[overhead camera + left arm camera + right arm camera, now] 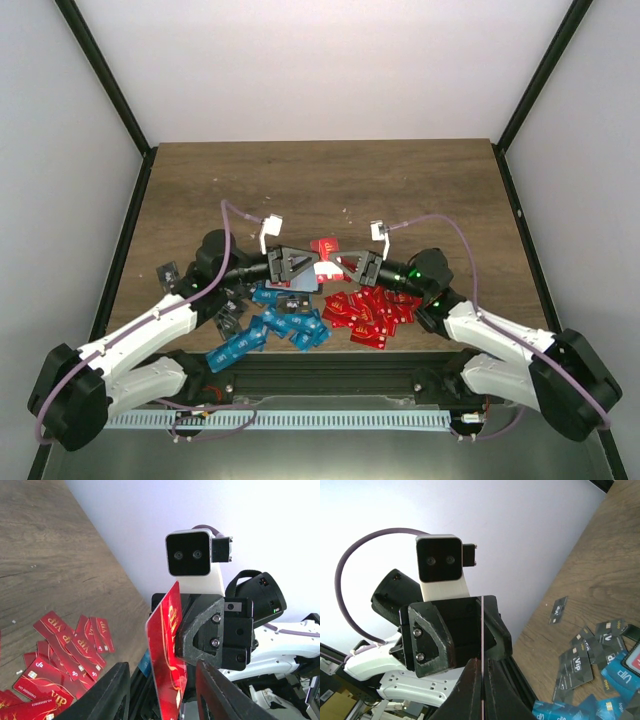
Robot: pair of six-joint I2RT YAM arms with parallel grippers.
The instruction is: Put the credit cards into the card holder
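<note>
Near the table (320, 180) edge, bright blue plastic cards (270, 330) are lying left and glossy red plastic cards (370, 312) right. Just beyond, the black folding card holder (288, 285) seems to be lying open. Above it, the right gripper (482, 692) is pinching one red card (167, 645) upright, and the left gripper (167, 692) is facing it, fingers apart.

The far half of the surface (320, 180) lies open between the side walls (70, 150). Near the bases the way is crowded. The left gripper (305, 263) and right gripper (338, 262) meet tip to tip around a raised red card (325, 246). Below them, blue cards (275, 328), red cards (368, 312) and dark grey cards (232, 305) lie strewn flat.
</note>
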